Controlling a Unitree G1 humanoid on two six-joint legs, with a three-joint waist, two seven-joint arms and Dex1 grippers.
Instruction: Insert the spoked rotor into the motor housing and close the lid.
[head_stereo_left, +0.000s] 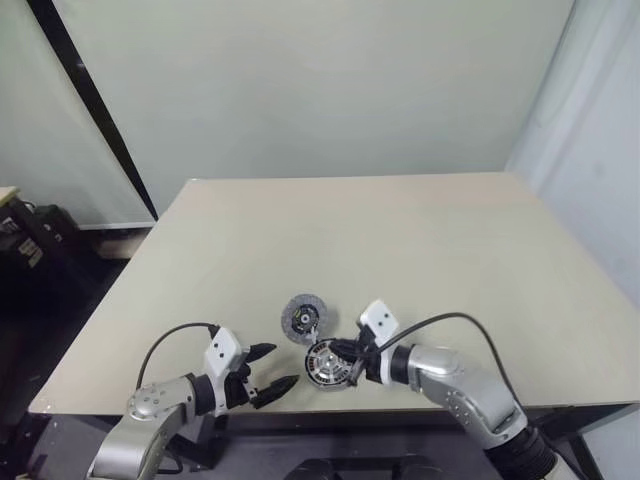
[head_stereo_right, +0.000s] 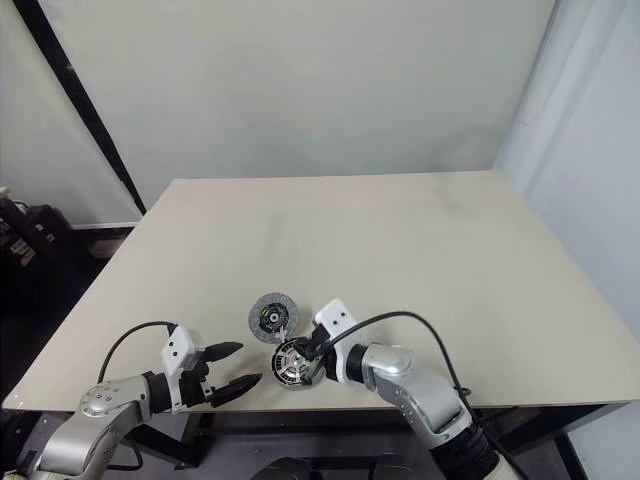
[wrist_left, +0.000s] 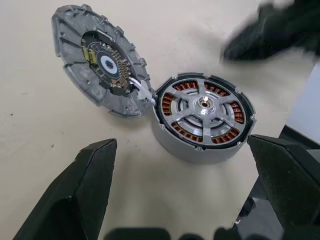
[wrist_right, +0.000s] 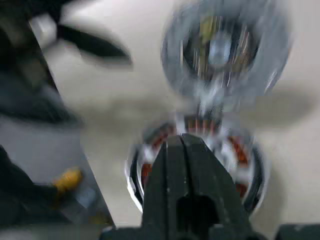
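Spoked rotor (wrist_left: 204, 111) seated in motor housing (wrist_left: 192, 150), right claw (head_stereo_left: 345, 358) clenched empty above, left claw (head_stereo_left: 272, 369) released nearby.

I see soft, even light across the surface (head_stereo_left: 400, 240), with faint shadows. My right wrist picture smears with motion blur; the left wrist one stays crisp, apart from a blurred dark shape.

rotor: my silver spoked rotor (wrist_left: 204, 107) sits seated flat inside the housing, hub up
housing: round grey-walled motor housing (wrist_left: 192, 150) near the table's front edge, copper windings showing between spokes
lid: grey lid (wrist_left: 97, 60) open, tilted up, touching the housing's rim
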